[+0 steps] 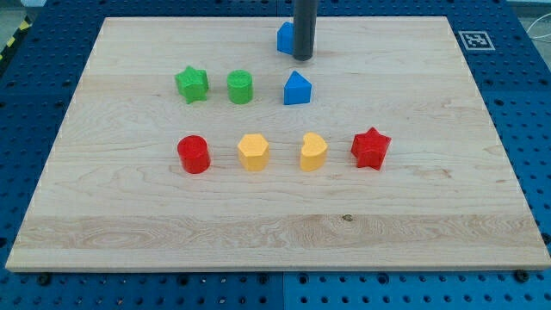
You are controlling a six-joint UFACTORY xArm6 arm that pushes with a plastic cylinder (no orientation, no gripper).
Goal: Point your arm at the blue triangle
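Observation:
The dark rod comes down from the view's top; my tip (303,58) rests on the wooden board (275,224) near the top edge. A blue block (284,37), partly hidden behind the rod, sits just left of the tip, touching or nearly touching it; its shape cannot be made out. A second blue block (297,89), with a peaked top like a triangle, lies a short way below the tip, apart from it.
A green star (192,83) and a green cylinder (240,87) lie left of the peaked blue block. Lower down stand a red cylinder (194,154), two yellow blocks (253,151) (313,151) and a red star (371,147). A marker tag (474,40) is at the top right.

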